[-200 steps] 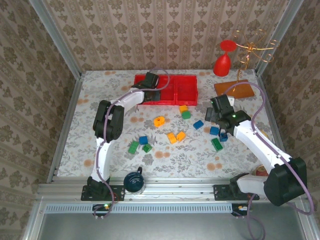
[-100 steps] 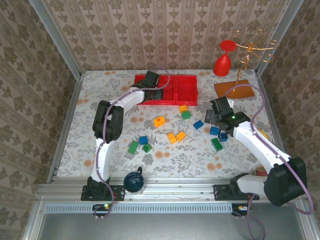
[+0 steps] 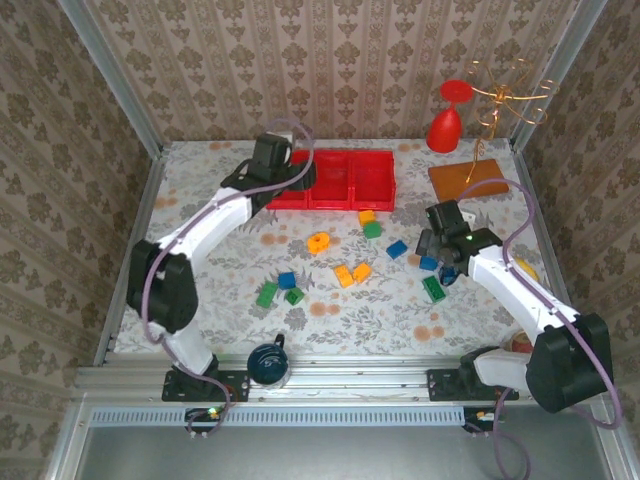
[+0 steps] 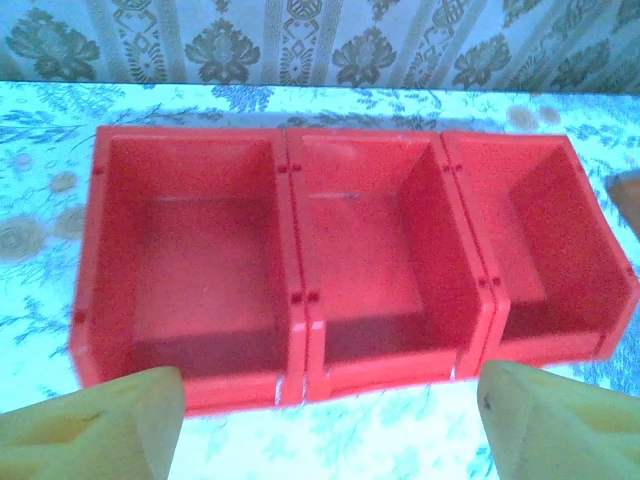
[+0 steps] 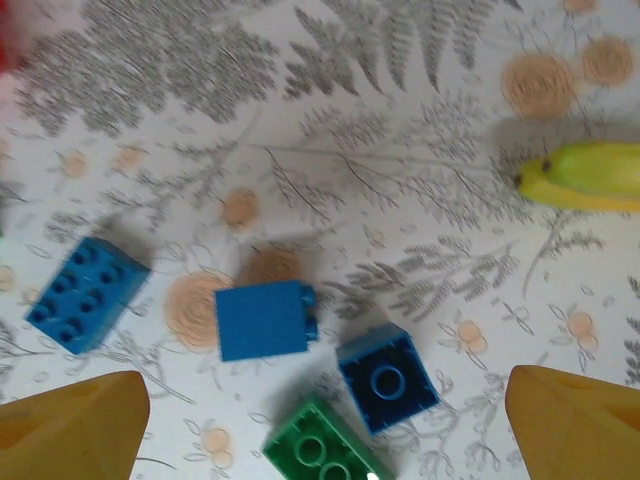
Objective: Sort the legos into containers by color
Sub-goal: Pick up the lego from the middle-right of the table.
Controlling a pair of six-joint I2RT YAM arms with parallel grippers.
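Red tray (image 3: 372, 178): at twelve o'clock on the floral table (image 3: 360, 325) in the top view; three square compartments in a row; the left wrist view looks into all three and shows bare red floors
Left gripper (image 4: 328, 420): fingers wide apart, gripping nothing; hangs by the tray's left end in the top view; its own camera faces the tray's near wall
Right gripper (image 5: 325, 430): fingers spread wide, clamped on nothing; hovers over a cluster of legos at three o'clock on the table
Cluster under it: blue brick (image 5: 265, 320) mid-view; lighter blue brick (image 5: 88, 293) at nine o'clock of it, apart; dark blue brick (image 5: 387, 377) with one stud at four o'clock, just beside its corner; green brick (image 5: 325, 452) at six o'clock, cut by the frame edge
Mid-table legos: orange round brick (image 3: 318, 241); yellow brick (image 3: 367, 216) with a second green brick (image 3: 372, 230) touching at its six o'clock; orange pair (image 3: 352, 273) side by side, at six o'clock of those
Seven o'clock legos: small blue brick (image 3: 287, 280) above two greens (image 3: 280, 295)
Banana (image 5: 590, 175): at two o'clock in the right wrist view, well apart from the bricks
Far corner, one o'clock: red goblet (image 3: 445, 125); orange-brown board (image 3: 468, 178)
Near rail, six o'clock: dark mug (image 3: 267, 362)
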